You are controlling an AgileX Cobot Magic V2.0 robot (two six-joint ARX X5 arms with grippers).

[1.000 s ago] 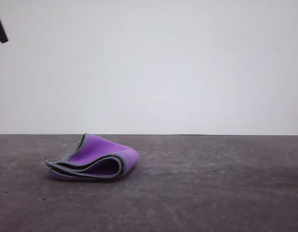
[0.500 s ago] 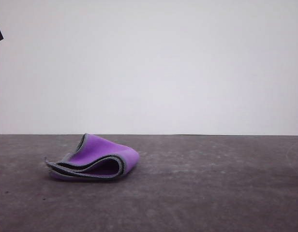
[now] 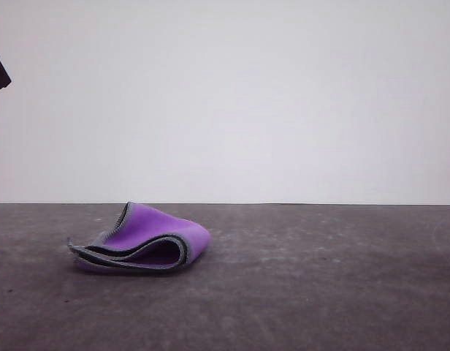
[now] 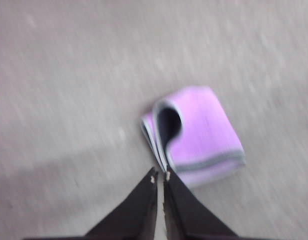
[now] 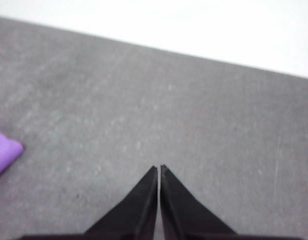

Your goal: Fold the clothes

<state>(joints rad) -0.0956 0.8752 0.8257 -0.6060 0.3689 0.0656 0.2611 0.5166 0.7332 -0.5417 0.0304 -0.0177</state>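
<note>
The counter (image 3: pixel 298 292), a dark grey mottled surface, is stretching from the near edge of the front view back to a plain white wall (image 3: pixel 232 102). The cloth (image 3: pixel 141 241) is lying on it at about eight o'clock from the middle of that view, folded over on itself into a loose bundle, its purple side showing outward and its dark grey side lining the open loops, with the pale stitched edge running along the folds.

In the left wrist view the left end effector (image 4: pixel 160 176) is hanging over the counter with its two dark fingers pressed almost together, gripping nothing; its tips appear just beside the cloth's layered edge (image 4: pixel 194 137), but they are well above it and not touching it.

In the right wrist view the right end effector (image 5: pixel 159 168) is likewise narrowed to a slit and carrying nothing, over bare counter, with a purple corner of the cloth (image 5: pixel 5 152) well apart from it at the frame's edge.
</note>
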